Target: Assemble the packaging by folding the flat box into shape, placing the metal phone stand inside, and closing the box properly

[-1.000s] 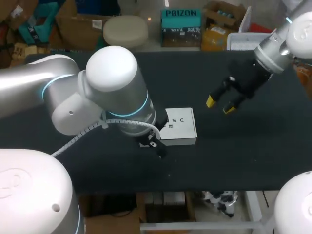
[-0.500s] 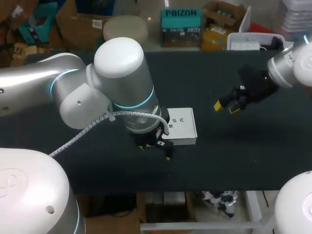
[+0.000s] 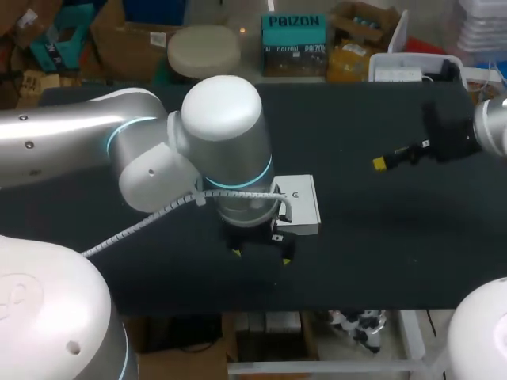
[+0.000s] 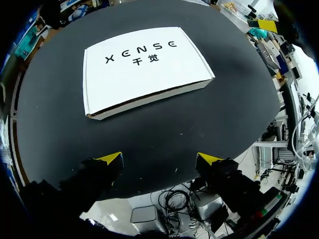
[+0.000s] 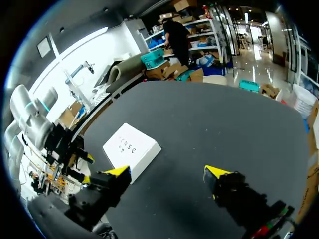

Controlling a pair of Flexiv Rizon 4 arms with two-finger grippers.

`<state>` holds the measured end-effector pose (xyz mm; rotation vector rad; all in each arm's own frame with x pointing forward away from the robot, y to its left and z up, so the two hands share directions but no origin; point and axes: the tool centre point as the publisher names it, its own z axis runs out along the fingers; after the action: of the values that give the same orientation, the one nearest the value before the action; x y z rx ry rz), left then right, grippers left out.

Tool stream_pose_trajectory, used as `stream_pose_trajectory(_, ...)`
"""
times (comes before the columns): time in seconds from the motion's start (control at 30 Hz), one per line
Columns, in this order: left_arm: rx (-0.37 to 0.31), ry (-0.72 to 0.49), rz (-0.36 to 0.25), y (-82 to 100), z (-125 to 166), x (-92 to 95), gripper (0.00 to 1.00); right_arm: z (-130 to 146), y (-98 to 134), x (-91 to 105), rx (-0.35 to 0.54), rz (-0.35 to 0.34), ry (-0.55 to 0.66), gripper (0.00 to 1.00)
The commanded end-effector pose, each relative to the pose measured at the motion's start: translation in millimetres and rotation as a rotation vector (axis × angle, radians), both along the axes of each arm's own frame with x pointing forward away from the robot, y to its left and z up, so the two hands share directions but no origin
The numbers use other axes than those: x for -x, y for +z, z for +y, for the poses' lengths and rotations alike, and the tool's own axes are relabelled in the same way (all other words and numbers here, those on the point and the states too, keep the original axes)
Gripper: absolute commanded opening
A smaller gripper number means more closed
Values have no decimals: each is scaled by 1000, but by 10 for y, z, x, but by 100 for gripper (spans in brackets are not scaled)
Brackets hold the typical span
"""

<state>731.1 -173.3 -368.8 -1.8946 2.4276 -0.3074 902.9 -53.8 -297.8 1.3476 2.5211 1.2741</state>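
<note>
A white box [image 3: 301, 203] with dark lettering lies shut and flat on the black table [image 3: 380, 253], partly hidden by my left arm's wrist. My left gripper [image 3: 261, 256] hangs just in front of the box, open and empty. In the left wrist view the box [image 4: 144, 69] lies ahead of the left gripper [image 4: 159, 159], apart from its yellow fingertips [image 4: 112, 159]. My right gripper [image 3: 388, 161] is far off near the table's right side, open. In the right wrist view the box [image 5: 132, 147] lies ahead of the right gripper [image 5: 167, 172]. No metal phone stand shows.
The table's front edge [image 4: 164, 186] runs just below my left gripper's tips. My left arm's bulky wrist [image 3: 226, 146] stands over the table's middle and covers the box's left part. Bare black table surface [image 5: 209, 124] stretches between the box and my right gripper.
My left arm has swung right and forward, its gripper turning to face the box from the front. My right arm has drawn back towards the right edge. The box has stayed put.
</note>
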Motion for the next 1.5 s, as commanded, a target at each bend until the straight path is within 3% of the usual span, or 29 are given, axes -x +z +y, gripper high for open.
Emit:
stream_pose_trajectory(0.03,-86,19,-16,-16,-126,-15,100,17,-12,59,-17,-42,-29,100)
stream_pose_trajectory(0.33,-80,14,2,-72,-171,-37,100,17,-12,59,-17,-42,-29,100)
stream_pose_trajectory(0.47,-80,57,-6,-199,-276,-64,100,-46,-10,41,-29,-154,29,100)
stream_pose_trajectory(0.67,-84,120,-21,-233,-333,-152,100,-180,25,-89,-1,-298,123,100)
stream_pose_trajectory(0.9,-88,136,-22,-250,-332,-287,100,-245,8,-150,-3,-398,193,100)
stream_pose_trajectory(1.27,-96,275,-12,-318,-285,-493,100,-177,-22,-246,5,-477,270,100)
stream_pose_trajectory(1.5,-86,307,-7,-334,-254,-674,100,-206,-26,-285,7,-469,264,100)
